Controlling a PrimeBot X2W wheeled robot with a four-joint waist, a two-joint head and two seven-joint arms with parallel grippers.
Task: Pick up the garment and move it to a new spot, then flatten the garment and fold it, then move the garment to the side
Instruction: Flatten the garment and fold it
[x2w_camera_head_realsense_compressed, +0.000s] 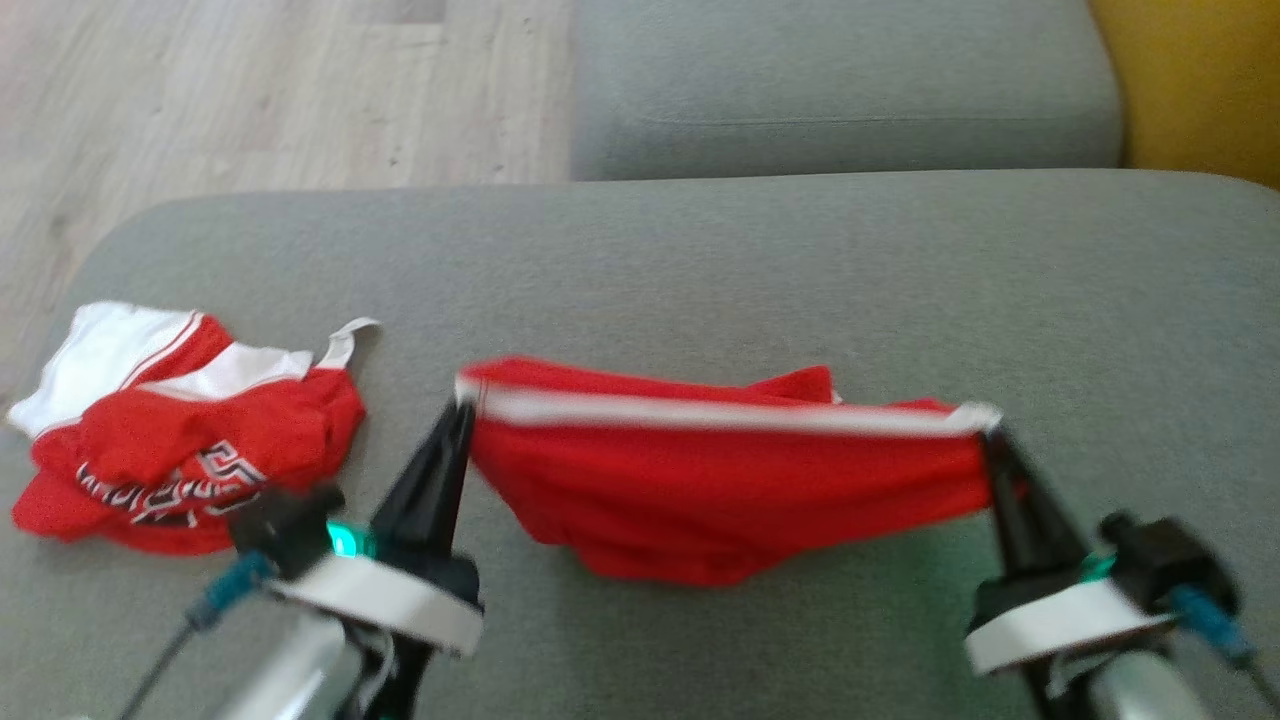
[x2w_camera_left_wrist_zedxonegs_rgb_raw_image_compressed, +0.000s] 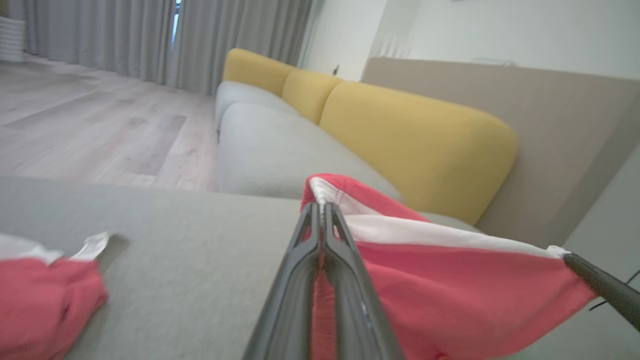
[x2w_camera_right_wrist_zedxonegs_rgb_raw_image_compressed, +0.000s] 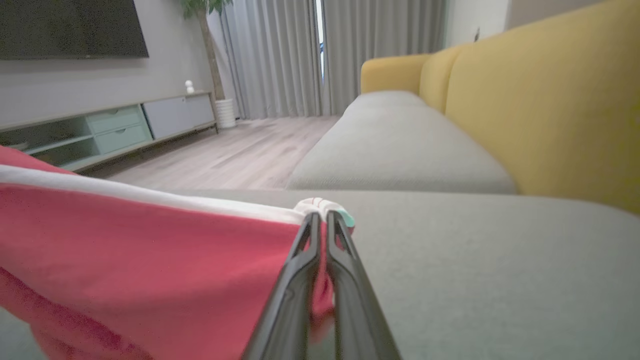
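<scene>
Red garment (x2w_camera_head_realsense_compressed: 730, 490) hangs stretched between my two grippers, sagging just over the grey sofa cushion (x2w_camera_head_realsense_compressed: 800, 260); left gripper (x2w_camera_head_realsense_compressed: 462, 405) and right gripper (x2w_camera_head_realsense_compressed: 990, 428) each pinch a corner of its white-banded edge; from the head I read a crumpled lettered jersey (x2w_camera_head_realsense_compressed: 190, 450) at left (the left wrist catches just its edge); the right wrist brings in a low cabinet (x2w_camera_right_wrist_zedxonegs_rgb_raw_image_compressed: 125, 125).

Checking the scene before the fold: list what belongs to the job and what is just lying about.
Job: red garment, gripped at its white-trimmed edge by left claw and right claw.
Lying about: crumpled red-and-white garment, yellow cushions.
</scene>
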